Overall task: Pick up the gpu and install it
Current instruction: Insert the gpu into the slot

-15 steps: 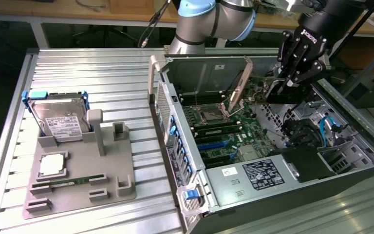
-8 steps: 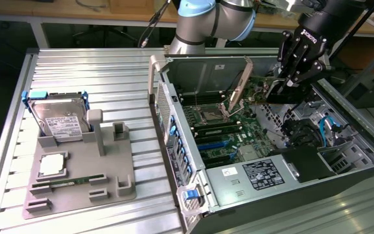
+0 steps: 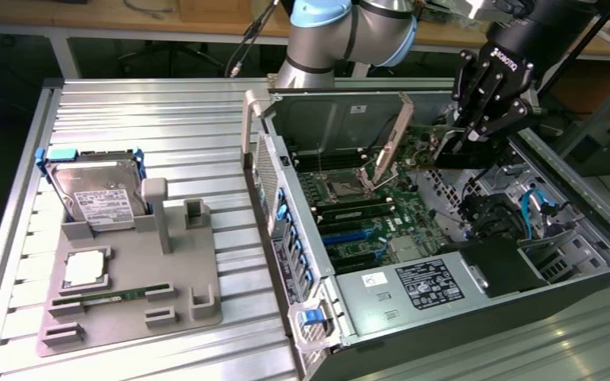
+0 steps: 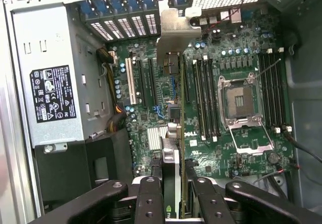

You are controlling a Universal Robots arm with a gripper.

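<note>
Your hand (image 4: 175,196), part-closed tight on the gpu (image 4: 170,163), card edge-on between its fingers (image 4: 150,199), above the motherboard (image 4: 251,163).

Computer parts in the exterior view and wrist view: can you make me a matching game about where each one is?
Things:
1. gpu
2. hard drive
3. memory stick
4. power supply

Places:
A. on its long edge at the near end of the grey holder
B. inside the computer case, wearing a black label
C. clamped in the gripper, above the motherboard
D. standing up at the far end of the grey holder

Pairs: 1-C, 2-D, 3-A, 4-B
</note>
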